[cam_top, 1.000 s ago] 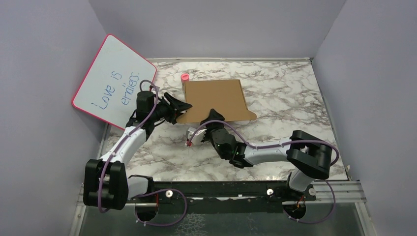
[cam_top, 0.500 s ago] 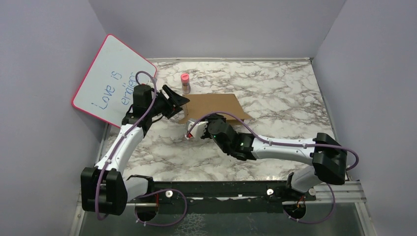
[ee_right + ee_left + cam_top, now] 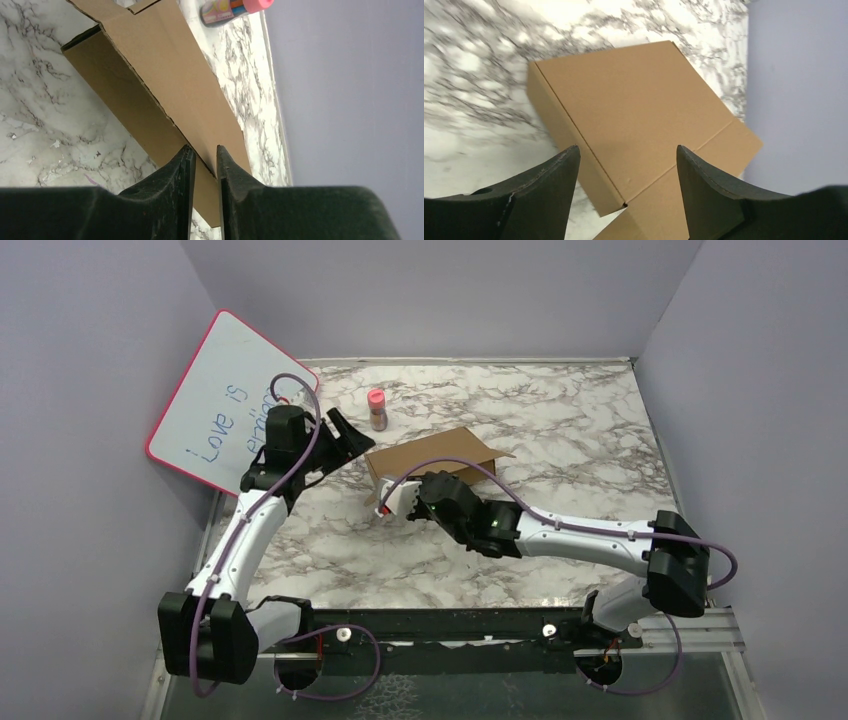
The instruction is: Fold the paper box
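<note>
The paper box (image 3: 440, 452) is held up above the worktop (image 3: 570, 430) toward the back left, near a pink-capped bottle (image 3: 377, 408). It looks mostly folded into a shallow shape, with a flap jutting at its right end. The right gripper (image 3: 203, 151) is almost closed, pinching a thin cardboard edge on the near side, I'd guess to hold the box up. The left gripper (image 3: 626, 150) hovers just off the box's left end, jaws wide apart and empty, probably waiting to steady it or tuck a side flap.
</note>
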Available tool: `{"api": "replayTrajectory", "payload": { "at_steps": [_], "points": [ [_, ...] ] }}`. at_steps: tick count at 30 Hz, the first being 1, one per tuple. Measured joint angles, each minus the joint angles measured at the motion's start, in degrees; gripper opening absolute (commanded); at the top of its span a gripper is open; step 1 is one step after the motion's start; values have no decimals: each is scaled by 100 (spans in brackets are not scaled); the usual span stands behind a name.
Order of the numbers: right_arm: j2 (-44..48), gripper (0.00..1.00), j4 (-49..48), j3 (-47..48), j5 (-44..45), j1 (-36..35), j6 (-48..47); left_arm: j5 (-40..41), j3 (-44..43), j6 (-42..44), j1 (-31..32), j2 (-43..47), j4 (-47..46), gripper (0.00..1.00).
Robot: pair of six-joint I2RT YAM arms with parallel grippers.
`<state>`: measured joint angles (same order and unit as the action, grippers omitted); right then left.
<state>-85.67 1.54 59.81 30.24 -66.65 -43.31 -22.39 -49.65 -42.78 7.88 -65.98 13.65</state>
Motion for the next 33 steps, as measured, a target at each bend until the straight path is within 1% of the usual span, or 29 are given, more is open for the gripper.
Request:
{"api": "replayTrajectory", "payload": {
  "at_steps": [3,5,9,13,19,23,27,29,33],
  "points": [
    [-2,17,188,243,-175,83,20,358,-404,564,0,118,297,71],
    [-15,16,358,466,-319,160,20,568,-638,909,0,245,398,71],
    [-195,10,824,1182,-658,385,26,846,-859,1416,0,439,560,72],
    [-455,8,1051,1757,-1102,748,22,1147,-909,1840,0,492,715,74],
    [-1145,8,1528,2566,-1899,1443,24,1379,-909,2118,0,498,935,74],
    [-1709,8,2055,3272,-2411,1821,48,1425,-907,2140,0,507,940,73],
    [-2068,7,2535,3893,-2780,2059,98,1375,-660,1843,0,579,748,67],
    [-2133,6,2712,4083,-2887,2096,129,1241,-258,1543,0,688,420,65],
    [-2184,6,3060,4363,-3147,2094,175,1091,922,780,2,850,-293,62]
  ]
}}
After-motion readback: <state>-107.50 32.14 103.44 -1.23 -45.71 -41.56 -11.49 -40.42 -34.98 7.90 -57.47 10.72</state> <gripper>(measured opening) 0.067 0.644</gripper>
